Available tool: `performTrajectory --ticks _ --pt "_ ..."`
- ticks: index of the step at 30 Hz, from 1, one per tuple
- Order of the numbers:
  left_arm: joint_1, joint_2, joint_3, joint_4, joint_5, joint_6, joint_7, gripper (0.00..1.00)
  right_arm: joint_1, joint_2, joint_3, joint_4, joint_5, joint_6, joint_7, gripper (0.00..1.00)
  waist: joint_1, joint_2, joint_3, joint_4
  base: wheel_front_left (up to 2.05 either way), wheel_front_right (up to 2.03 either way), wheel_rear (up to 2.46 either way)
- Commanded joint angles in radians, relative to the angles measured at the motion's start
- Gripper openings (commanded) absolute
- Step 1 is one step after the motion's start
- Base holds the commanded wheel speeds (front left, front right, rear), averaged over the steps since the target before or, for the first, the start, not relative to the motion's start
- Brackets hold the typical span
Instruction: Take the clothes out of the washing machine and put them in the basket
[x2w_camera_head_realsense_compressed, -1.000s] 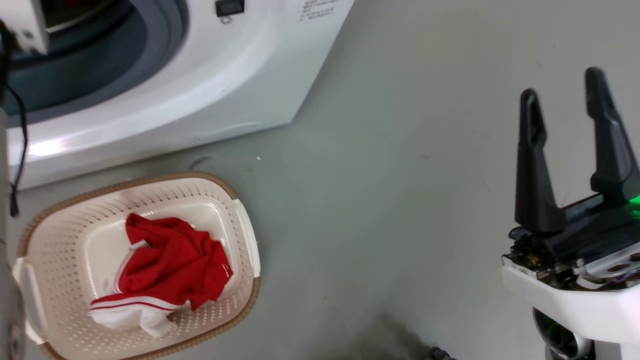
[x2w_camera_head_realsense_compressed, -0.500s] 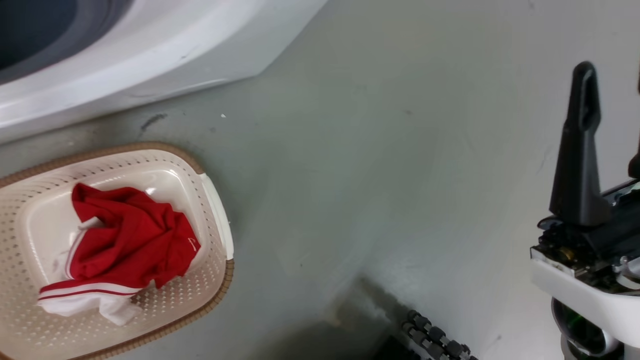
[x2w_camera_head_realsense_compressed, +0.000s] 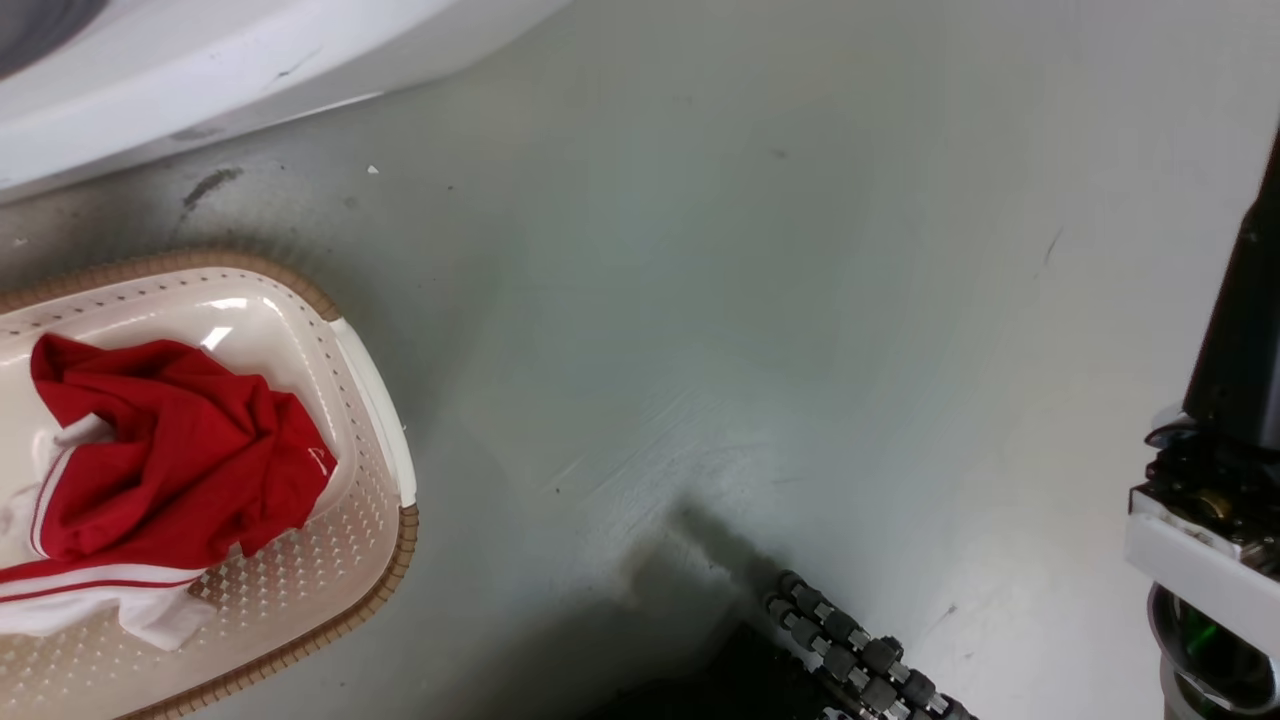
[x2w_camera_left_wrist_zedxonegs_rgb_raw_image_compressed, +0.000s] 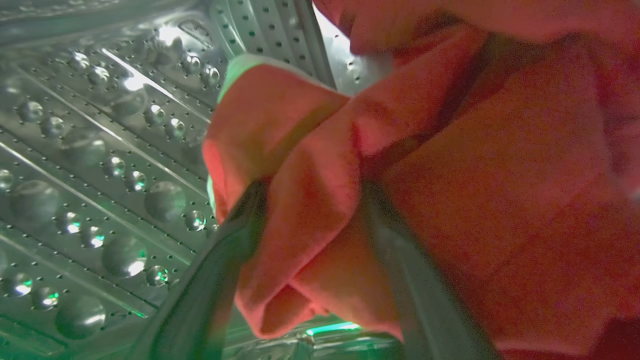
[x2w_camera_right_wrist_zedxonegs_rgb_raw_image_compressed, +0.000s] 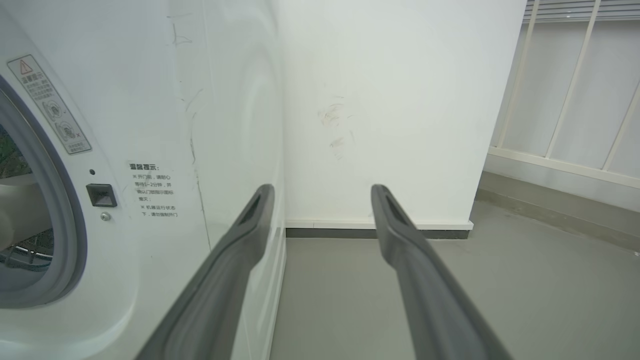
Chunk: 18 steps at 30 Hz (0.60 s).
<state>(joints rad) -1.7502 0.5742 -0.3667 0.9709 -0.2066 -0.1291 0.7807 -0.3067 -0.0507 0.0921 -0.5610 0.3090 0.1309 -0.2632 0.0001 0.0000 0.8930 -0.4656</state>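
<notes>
Two red items are noted. One crumpled bright red fabric garment with white parts and thin white stripes (x2w_camera_head_realsense_compressed: 170, 470) lies inside the low cream perforated plastic basket with a brown woven-look rim (x2w_camera_head_realsense_compressed: 310, 555). The basket stands on the grey floor (x2w_camera_head_realsense_compressed: 750, 350), near the base of the large white front-loading washing machine (x2w_camera_head_realsense_compressed: 200, 70) but apart from it. The other item, a fold of red fabric (x2w_camera_left_wrist_zedxonegs_rgb_raw_image_compressed: 310, 225), sits within the perforated steel drum (x2w_camera_left_wrist_zedxonegs_rgb_raw_image_compressed: 100, 175). The left gripper (x2w_camera_left_wrist_zedxonegs_rgb_raw_image_compressed: 314, 187) is in the drum with it, jaws spread, one dark finger on each side of the fold and cloth filling the gap. Whether the fingers press the cloth cannot be determined. The right gripper (x2w_camera_right_wrist_zedxonegs_rgb_raw_image_compressed: 320, 189) hangs in open air beside the machine's front corner, jaws spread and holding nothing, facing a white wall (x2w_camera_right_wrist_zedxonegs_rgb_raw_image_compressed: 390, 100). A warning sticker (x2w_camera_right_wrist_zedxonegs_rgb_raw_image_compressed: 50, 105) sits beside the grey-rimmed porthole (x2w_camera_right_wrist_zedxonegs_rgb_raw_image_compressed: 77, 235). A row of small dark rollers (x2w_camera_head_realsense_compressed: 860, 650) shows at the head view's bottom edge.
</notes>
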Motion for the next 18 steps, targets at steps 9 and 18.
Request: performTrajectory --ticks 9,18 --pt "-0.022 0.009 -0.037 0.049 -0.001 0.003 -0.009 1.0 -0.005 0.001 -0.027 -0.013 0.016 0.0 -0.002 1.0 -0.0001 0.0 0.052 0.008 0.0 0.0 0.0" --pt "-0.052 0.004 -0.055 0.09 0.004 0.01 -0.101 0.0 -0.012 0.001 -0.036 -0.001 0.019 0.0 -0.002 1.0 -0.0001 0.0 0.066 0.015 0.0 0.0 0.0"
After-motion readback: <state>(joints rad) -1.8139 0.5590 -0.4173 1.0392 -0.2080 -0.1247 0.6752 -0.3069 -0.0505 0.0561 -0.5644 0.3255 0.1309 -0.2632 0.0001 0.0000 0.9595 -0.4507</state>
